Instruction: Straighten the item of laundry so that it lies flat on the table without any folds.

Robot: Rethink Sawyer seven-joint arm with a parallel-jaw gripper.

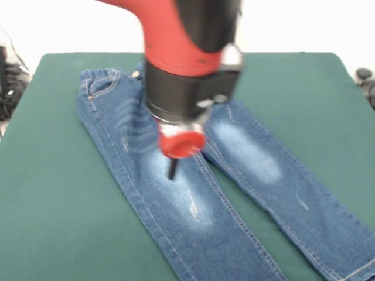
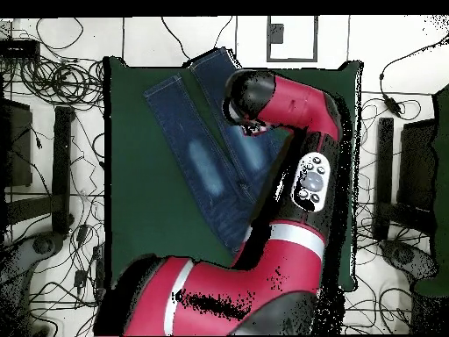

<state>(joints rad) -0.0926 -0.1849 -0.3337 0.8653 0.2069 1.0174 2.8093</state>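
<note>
The blue denim jeans (image 1: pixel 193 205) lie on the dark green table (image 1: pixel 47 175). The waistband with its brass button is at the far left and both legs spread toward the near right. They look mostly flat, with faded whitish patches on the thighs. My gripper (image 1: pixel 173 170) hangs from the red and black arm and points down at the upper part of the left leg, well above the denim. In the overhead view the jeans (image 2: pixel 206 162) run up the table (image 2: pixel 131 175), one leg end reaching its far edge. There the arm's wrist hides the gripper.
The red arm (image 2: pixel 298 114) crosses the table's right side in the overhead view. Cables and dark equipment (image 2: pixel 61 158) lie on the floor round the table. Dark objects sit beyond the table's edges in the front view (image 1: pixel 366 79).
</note>
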